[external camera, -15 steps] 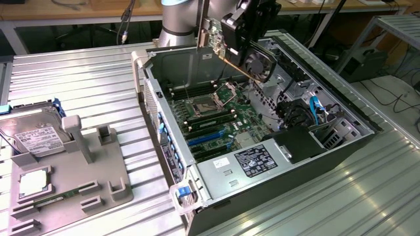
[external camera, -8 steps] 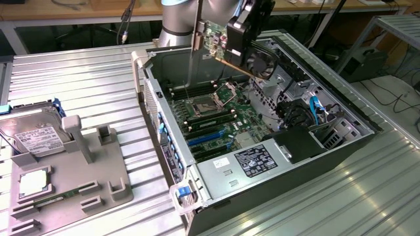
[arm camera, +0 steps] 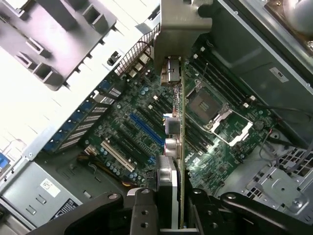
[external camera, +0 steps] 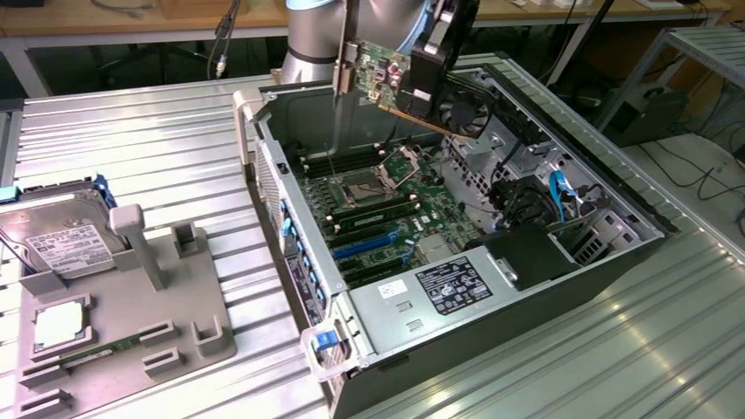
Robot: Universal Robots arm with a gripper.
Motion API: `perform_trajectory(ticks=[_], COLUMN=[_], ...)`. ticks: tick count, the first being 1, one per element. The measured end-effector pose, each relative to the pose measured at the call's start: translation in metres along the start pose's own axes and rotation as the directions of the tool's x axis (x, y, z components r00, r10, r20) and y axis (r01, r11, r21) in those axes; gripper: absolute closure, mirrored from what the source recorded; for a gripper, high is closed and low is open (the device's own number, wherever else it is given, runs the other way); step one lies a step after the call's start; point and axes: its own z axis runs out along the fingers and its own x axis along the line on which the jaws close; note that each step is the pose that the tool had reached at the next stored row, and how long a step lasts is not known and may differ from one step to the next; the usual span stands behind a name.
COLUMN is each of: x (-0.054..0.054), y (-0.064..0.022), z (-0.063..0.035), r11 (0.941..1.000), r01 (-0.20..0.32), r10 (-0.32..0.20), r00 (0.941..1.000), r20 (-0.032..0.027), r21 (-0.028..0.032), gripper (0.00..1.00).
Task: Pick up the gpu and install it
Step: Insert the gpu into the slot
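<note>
My gripper (external camera: 446, 39) is shut on the gpu (external camera: 390, 77), a green-backed card with a silvery bracket (external camera: 344, 68) and a black fan (external camera: 468, 103). It hangs tilted above the far end of the open computer case (external camera: 634, 205). In the wrist view the gpu (arm camera: 179, 147) appears edge-on between my two black fingers (arm camera: 142, 210), with the gripper (arm camera: 173, 218) clamped on its body. Below the card lies the motherboard (arm camera: 122, 142) with its blue slots (arm camera: 146, 128) and white slot (arm camera: 117, 156). The card is clear of the board and touches no slot.
The CPU socket (external camera: 361, 188) and memory slots (external camera: 402, 205) lie under the card. A power supply (external camera: 454, 288) fills the near end of the case. At the exterior view's left, a grey holder (external camera: 174, 323) carries a hard drive (external camera: 70, 249) and a green memory stick (external camera: 76, 358).
</note>
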Motion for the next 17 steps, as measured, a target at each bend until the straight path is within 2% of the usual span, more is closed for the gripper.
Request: perform_trajectory(ticks=[4,8,12,17], x=[0.0,0.0,0.0,0.0], y=[0.0,0.0,0.0,0.0], z=[0.0,0.0,0.0,0.0], r11=[0.9985,0.9941,0.9866,0.9728], r01=[0.055,0.108,0.163,0.232], r10=[-0.055,-0.108,-0.163,-0.232], r00=[0.9985,0.9941,0.9866,0.9728], r20=[-0.0015,-0.0027,-0.0041,-0.0056], r21=[-0.0012,-0.0025,-0.0039,-0.0058], gripper=[0.71,0.71,0.71,0.71])
